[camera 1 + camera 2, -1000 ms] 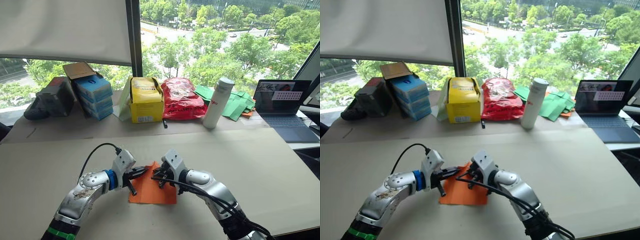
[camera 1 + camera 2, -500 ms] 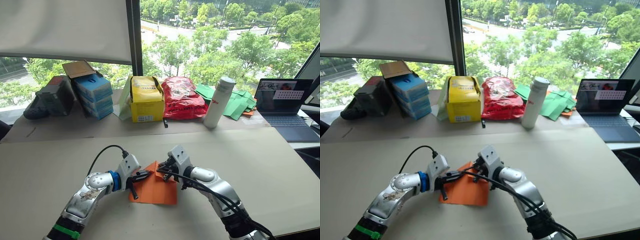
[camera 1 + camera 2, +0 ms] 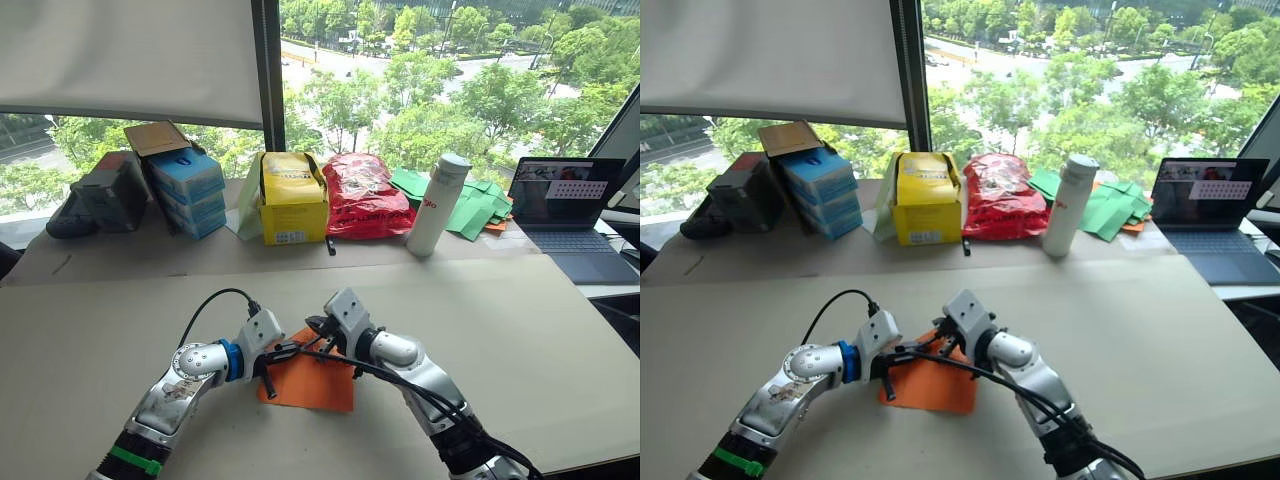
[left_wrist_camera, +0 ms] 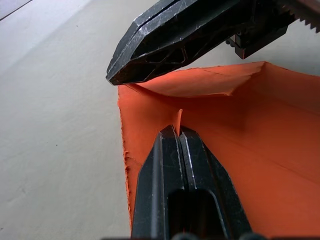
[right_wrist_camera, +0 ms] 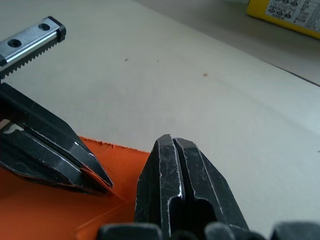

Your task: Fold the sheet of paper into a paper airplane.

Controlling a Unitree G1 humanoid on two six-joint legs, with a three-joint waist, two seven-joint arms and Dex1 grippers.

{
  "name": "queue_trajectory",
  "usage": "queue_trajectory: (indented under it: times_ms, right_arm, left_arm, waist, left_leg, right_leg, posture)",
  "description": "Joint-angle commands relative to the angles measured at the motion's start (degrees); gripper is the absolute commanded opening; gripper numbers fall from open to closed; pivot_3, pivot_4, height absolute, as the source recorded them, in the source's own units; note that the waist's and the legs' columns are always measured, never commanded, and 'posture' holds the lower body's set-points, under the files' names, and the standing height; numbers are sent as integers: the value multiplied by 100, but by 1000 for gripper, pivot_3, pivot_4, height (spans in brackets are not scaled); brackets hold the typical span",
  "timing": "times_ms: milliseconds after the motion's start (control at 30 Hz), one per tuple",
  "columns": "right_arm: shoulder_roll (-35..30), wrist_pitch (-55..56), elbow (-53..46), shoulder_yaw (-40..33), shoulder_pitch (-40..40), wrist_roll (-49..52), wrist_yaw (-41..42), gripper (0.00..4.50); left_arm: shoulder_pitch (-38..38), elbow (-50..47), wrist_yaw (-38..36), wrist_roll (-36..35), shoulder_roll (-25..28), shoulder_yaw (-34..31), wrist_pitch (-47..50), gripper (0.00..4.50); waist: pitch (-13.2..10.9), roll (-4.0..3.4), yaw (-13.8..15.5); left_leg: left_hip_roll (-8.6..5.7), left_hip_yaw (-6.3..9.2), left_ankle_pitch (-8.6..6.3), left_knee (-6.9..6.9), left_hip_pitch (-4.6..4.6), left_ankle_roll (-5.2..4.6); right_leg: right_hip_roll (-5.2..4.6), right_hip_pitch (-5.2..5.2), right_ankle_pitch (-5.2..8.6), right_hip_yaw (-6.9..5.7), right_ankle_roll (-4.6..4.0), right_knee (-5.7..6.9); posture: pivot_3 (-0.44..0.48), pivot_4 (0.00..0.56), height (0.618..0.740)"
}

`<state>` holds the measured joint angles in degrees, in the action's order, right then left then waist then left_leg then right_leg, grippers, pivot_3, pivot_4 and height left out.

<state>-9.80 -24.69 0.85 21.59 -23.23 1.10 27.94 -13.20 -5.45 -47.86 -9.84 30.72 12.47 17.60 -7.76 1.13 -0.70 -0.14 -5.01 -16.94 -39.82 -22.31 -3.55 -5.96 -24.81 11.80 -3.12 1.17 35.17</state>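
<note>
- No legible text anywhere.
- Yellow box (image 3: 293, 198): label patch on the front face near the bottom, print too small to read.
- Red bag (image 3: 362, 197): dark lettering, unreadable.
- White bottle (image 3: 436, 205): small red mark on the side, not decipherable.
- Laptop (image 3: 565, 192) screen: white panel with red dots, no readable characters.
- Blue boxes (image 3: 188, 192): small dark marks, illegible.

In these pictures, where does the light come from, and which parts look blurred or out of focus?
Head views: daylight from the window behind the table; soft, faint shadows, no strong glare. Left wrist view: the sheet of paper evenly lit and sharp, the left gripper soft near the lens. Right wrist view: the right gripper fairly sharp, the yellow box behind blurred.
</note>
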Motion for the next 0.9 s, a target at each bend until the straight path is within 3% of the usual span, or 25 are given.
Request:
queue_trajectory:
  times_ms: [33, 67, 167, 233, 333, 433, 567, 700, 900]
  right_arm:
    - [-57, -54, 198, 187, -72, -258, 40, 0]
    - [-47, -168, 248, 195, -64, -275, 33, 0]
    - [-10, -463, 361, 183, -76, -335, 6, 0]
    - [-22, -561, 395, 198, -89, -378, 13, 0]
    - [-12, -623, 330, 198, -71, -367, 23, 0]
    - [-7, -661, 267, 206, -43, -356, 38, 0]
    - [0, -673, 242, 221, -32, -372, 30, 0]
    - [0, -703, 182, 226, -33, -385, 6, 0]
    - [11, -766, 63, 259, -1, -383, -24, 0]
  left_arm:
    - [99, -78, -87, 30, 7, 92, 58, 36]
    - [113, -113, -106, 8, 18, 74, 68, 36]
    - [173, -308, -197, -192, 59, -47, 245, 822]
    - [165, -404, -135, -220, 123, -160, 397, 1540]
    - [-20, -544, -225, -1018, 225, -831, 1198, 2478]
    - [-315, -324, -363, -1463, 315, -1200, 1640, 2478]
    - [-541, -222, -413, -1755, 257, -1304, 2020, 1228]
    - [-743, 24, -232, -1491, 54, -956, 2031, 50]
    - [-970, 654, -42, -679, -177, -243, 1441, 50]
  waist:
    - [0, 0, -5]
    - [0, 0, -5]
    - [0, 0, -8]
    - [0, 0, -12]
    - [0, 0, -15]
    - [0, 0, -7]
    - [0, 0, -16]
    - [0, 0, -11]
    - [0, 0, -7]
  left_leg:
    - [0, 0, 0, 0, 2, 0]
    - [2, 0, 0, 0, 9, 1]
    - [5, 1, 0, 2, 32, 1]
    - [5, 2, -1, 2, 47, 0]
    - [7, 5, -1, 1, 50, 1]
    - [7, 11, 3, 1, 51, 7]
    - [1, 11, 2, 0, 57, 5]
    - [0, 9, 3, 0, 55, 7]
    - [0, 6, 4, 0, 53, 10]
  right_leg:
    - [0, 0, 0, 1, 0, 2]
    - [2, 7, 0, 1, 0, 1]
    - [4, 33, 1, -1, 0, -3]
    - [0, 47, 2, 0, 0, -4]
    - [-14, 48, 2, 1, 0, -1]
    - [-15, 47, 2, -2, 0, 2]
    - [-3, 58, 2, -5, 1, 0]
    - [6, 56, 2, -5, 1, 0]
    - [15, 55, 2, -1, 1, -1]
  posture:
    - [0, 150, 740]
    - [0, 150, 740]
    - [0, 150, 740]
    - [0, 150, 740]
    - [0, 150, 740]
    - [0, 150, 740]
    - [0, 150, 740]
    - [0, 150, 740]
    - [0, 150, 740]
